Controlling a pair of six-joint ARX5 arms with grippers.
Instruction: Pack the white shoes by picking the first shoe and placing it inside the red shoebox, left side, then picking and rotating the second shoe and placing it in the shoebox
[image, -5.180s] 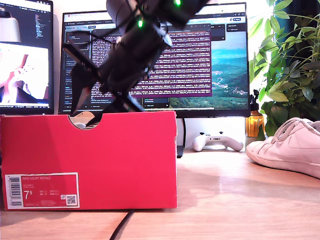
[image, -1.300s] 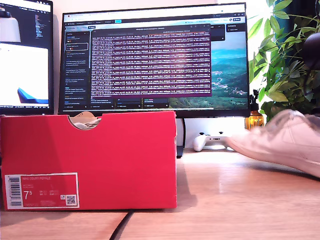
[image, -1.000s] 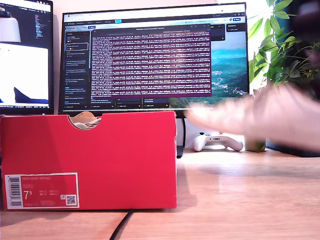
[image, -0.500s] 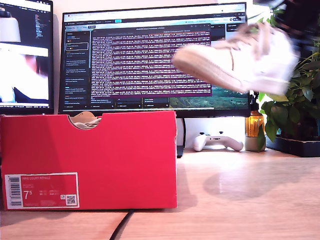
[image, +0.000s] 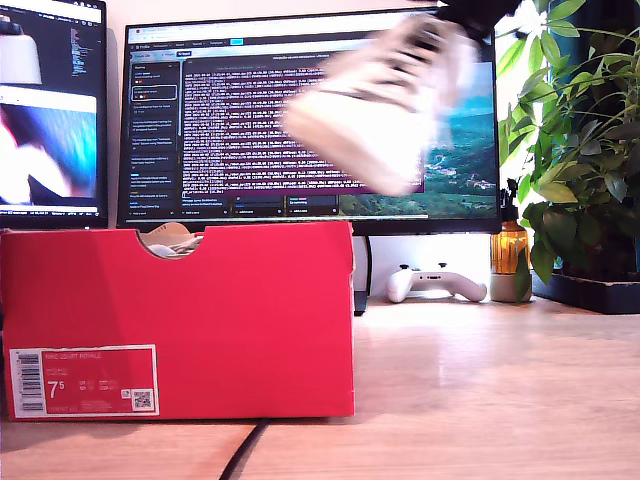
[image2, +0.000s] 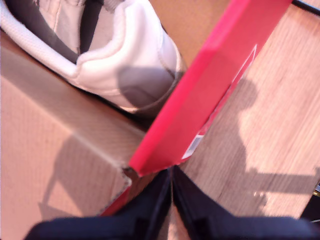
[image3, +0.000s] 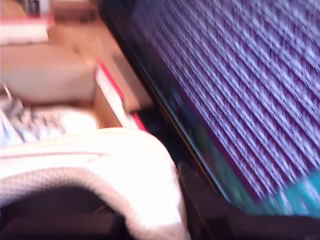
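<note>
We have the second shoe (image: 385, 110) up in the air, a blurred white shape in front of the monitor (image: 300, 120), above and toward the exterior view's right of the red shoebox (image: 180, 320). My second gripper is carrying it: the second wrist view looks along the shoe's padded collar (image3: 115, 170) with the screen streaking past, and we judge the fingers to be pinching that collar, though the fingers themselves are not clearly seen there. The first shoe (image2: 115, 55) already lies inside the box, its heel close against the red wall, and a little of it peeks through the half-round notch (image: 170, 243) in the exterior view. My first gripper (image2: 170, 200) hangs over a corner of the box with its fingers pressed together on nothing. To do this step well, we should finish turning the shoe while it is high, so that its toe ends up opposite the first shoe's toe, and only then carry it over the free strip of cardboard floor (image2: 45, 135) beside the first shoe. We should bring it down level, clearing the red rim, and we judge that my first gripper ought to stay out of the way above that corner.
</note>
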